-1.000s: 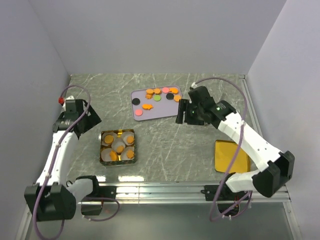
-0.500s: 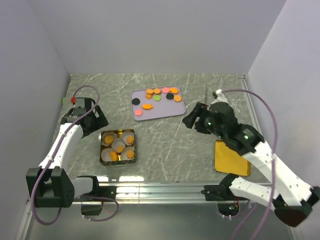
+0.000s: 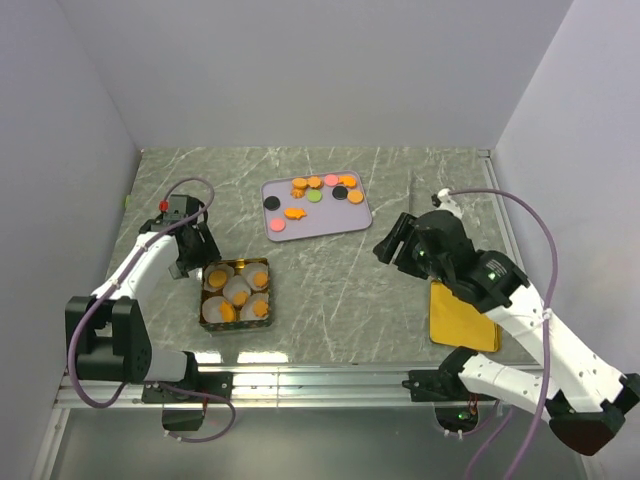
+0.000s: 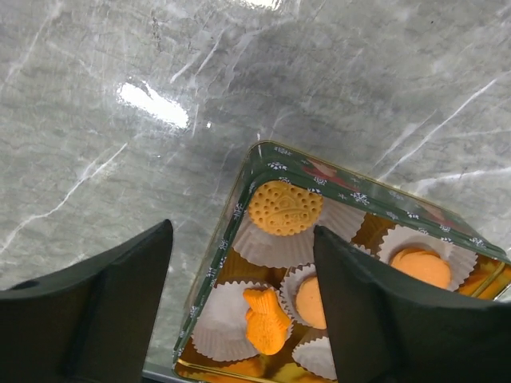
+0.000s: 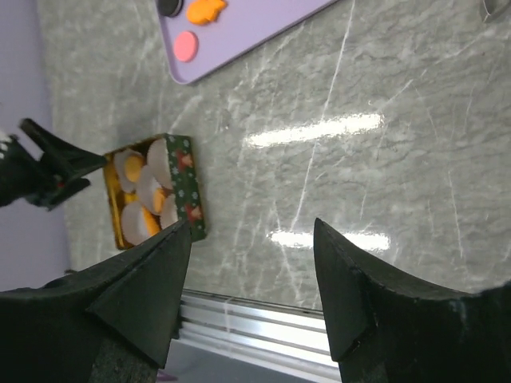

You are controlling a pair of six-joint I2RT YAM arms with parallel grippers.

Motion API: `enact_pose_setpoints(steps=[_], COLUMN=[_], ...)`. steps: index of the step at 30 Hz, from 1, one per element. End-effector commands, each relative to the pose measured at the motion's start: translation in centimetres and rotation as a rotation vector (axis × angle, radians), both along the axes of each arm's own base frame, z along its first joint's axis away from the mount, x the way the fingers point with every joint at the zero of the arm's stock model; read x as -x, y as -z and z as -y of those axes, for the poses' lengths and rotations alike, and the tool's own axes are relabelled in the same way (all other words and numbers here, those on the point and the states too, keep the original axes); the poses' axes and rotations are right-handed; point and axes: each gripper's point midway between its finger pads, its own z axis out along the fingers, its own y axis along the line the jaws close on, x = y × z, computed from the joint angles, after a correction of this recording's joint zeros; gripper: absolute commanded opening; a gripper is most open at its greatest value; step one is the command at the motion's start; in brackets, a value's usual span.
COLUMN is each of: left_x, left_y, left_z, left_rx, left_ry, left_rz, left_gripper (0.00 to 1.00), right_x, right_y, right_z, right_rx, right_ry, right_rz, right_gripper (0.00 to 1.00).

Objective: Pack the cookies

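Currently left gripper (image 4: 239, 235) hangs spread and empty at green square tin (image 3: 236, 262) rim; right gripper (image 5: 251, 227), likewise spread empty, should pinch small flat cookies (image 3: 325, 188) singly, edgewise, off lilac plastic tray (image 3: 320, 216)

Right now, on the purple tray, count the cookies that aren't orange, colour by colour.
Black cookies: 2
Pink cookies: 2
Green cookies: 1
Total: 5 on the purple tray

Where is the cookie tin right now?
In the top view, the tin sits left of centre near the front edge, beside the left gripper, nearer than the purple tray.
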Motion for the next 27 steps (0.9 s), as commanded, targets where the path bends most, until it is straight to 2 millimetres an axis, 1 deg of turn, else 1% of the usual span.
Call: enact_pose_setpoints(steps=[1,2,4,5,6,7,11,13,14,16,19,20,21,22,23,24,25,27], left_x=[-0.9,-0.8,-0.8,-0.7,-0.6,-0.6,-0.1,0.1,0.2,0.1,-0.1,0.0,-0.1,0.1,0.2,0.1,0.1,-0.1], left_y=[-0.9,-0.5,-0.1,0.4,0.7,1.0,3.0,3.4,3.6,3.4,3.2,3.1,3.0,3.0,3.0,3.0,2.8,2.8], left_z=[0.0,0.1,0.1,0.1,0.2,0.3,0.0,-0.1,-0.1,0.2,0.6,0.8,1.0,1.3,1.7,2.1,2.8,3.6], left_rx=[-0.007,-0.003,-0.003,-0.002,0.001,0.002,-0.021,-0.023,-0.024,-0.011,0.004,0.003,0.000,-0.001,0.004,0.012,0.029,0.050], left_ry=[0.002,0.006,0.006,0.007,0.013,0.015,0.001,-0.001,0.000,0.012,0.024,0.032,0.036,0.034,0.042,0.045,0.043,0.037], left_rz=[0.024,0.008,-0.007,-0.027,-0.039,-0.050,-0.134,-0.155,-0.165,-0.156,-0.142,-0.140,-0.140,-0.145,-0.150,-0.145,-0.135,-0.121], left_gripper=[0.74,0.69,0.64,0.60,0.58,0.57,0.49,0.45,0.40,0.35,0.23,0.17,0.14,0.09,0.02,0.01,0.01,0.01], right_x=[-0.4,-0.2,0.2,0.4,0.6,0.9,1.3,1.3,1.2,1.1,0.7,0.5,0.4,0.3,0.2,0.1,0.0,-0.2], right_y=[-0.9,-0.7,-0.9,-0.4,-0.3,-0.5,0.6,0.8,0.7,0.3,0.1,-0.3,-0.2,-0.6,-0.6,-0.5,-0.4,-0.2], right_z=[-0.1,-0.1,-0.3,-0.1,0.0,0.3,1.3,1.9,2.3,2.7,3.3,3.5,3.8,4.0,4.0,4.0,4.1,4.1], right_rx=[0.050,0.051,0.028,0.027,0.022,0.015,0.045,0.065,0.080,0.091,0.129,0.136,0.158,0.169,0.180,0.189,0.203,0.214], right_ry=[-0.052,-0.062,-0.079,-0.078,-0.076,-0.075,-0.061,-0.053,-0.035,-0.024,-0.011,-0.005,0.005,0.004,0.001,-0.001,-0.009,-0.009], right_rz=[0.045,0.043,0.051,0.045,0.048,0.058,0.068,0.079,0.086,0.099,0.116,0.123,0.121,0.130,0.127,0.128,0.129,0.126], right_gripper=[0.70,0.70,0.70,0.70,0.70,0.70,0.71,0.72,0.72,0.72,0.72,0.72,0.72,0.73,0.73,0.73,0.73,0.73])
